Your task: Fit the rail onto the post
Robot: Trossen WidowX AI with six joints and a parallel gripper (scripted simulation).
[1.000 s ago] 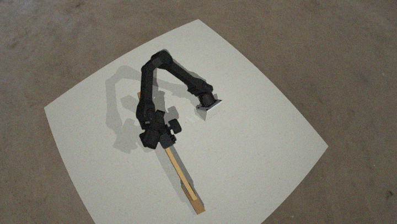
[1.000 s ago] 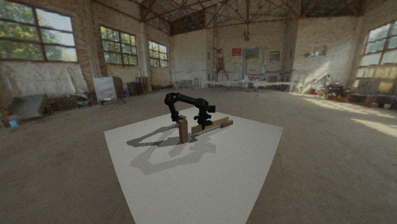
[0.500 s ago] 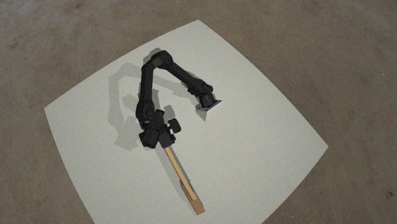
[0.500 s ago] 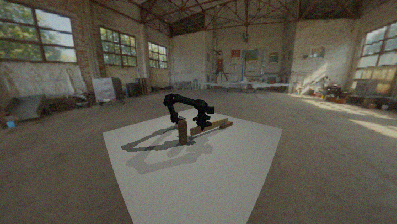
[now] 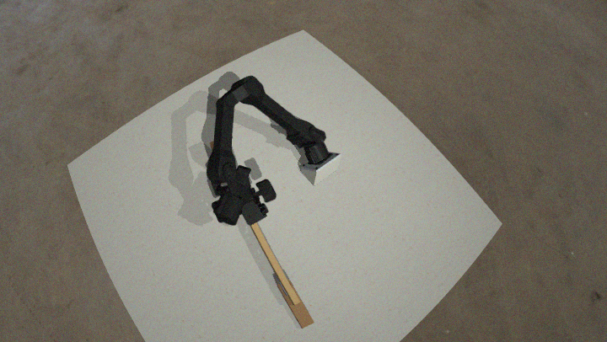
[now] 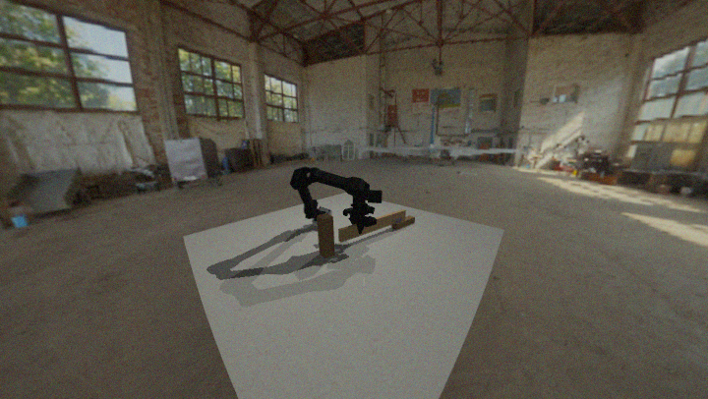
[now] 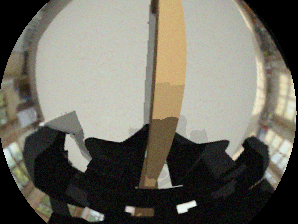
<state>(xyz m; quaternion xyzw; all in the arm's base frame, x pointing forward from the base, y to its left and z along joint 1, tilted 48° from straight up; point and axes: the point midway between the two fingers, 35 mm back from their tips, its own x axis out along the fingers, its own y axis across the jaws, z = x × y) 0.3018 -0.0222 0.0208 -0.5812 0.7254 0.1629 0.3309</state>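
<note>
The light wooden rail [image 5: 274, 261] [image 6: 388, 220] [image 7: 170, 60] is held near its near end by my gripper [image 6: 360, 229] [image 7: 154, 127], which is shut on it. The near end is raised off the table, with a shadow below it. In the exterior view a gap shows between that end and the upright brown post [image 6: 325, 237]. The far end lies at the low footboard block [image 5: 303, 317] [image 6: 408, 221]; its exact seating in the bracket is too small to tell. The pegs and the holes are not visible. In the top view the arm hides the near end and most of the post.
The arm's pale base [image 5: 326, 170] stands on the white table [image 5: 382, 212] [image 6: 357, 321], to one side of the rail. The arm [image 5: 225, 127] [image 6: 326, 179] bends up and over between the base and the rail. Its shadows fall around the post.
</note>
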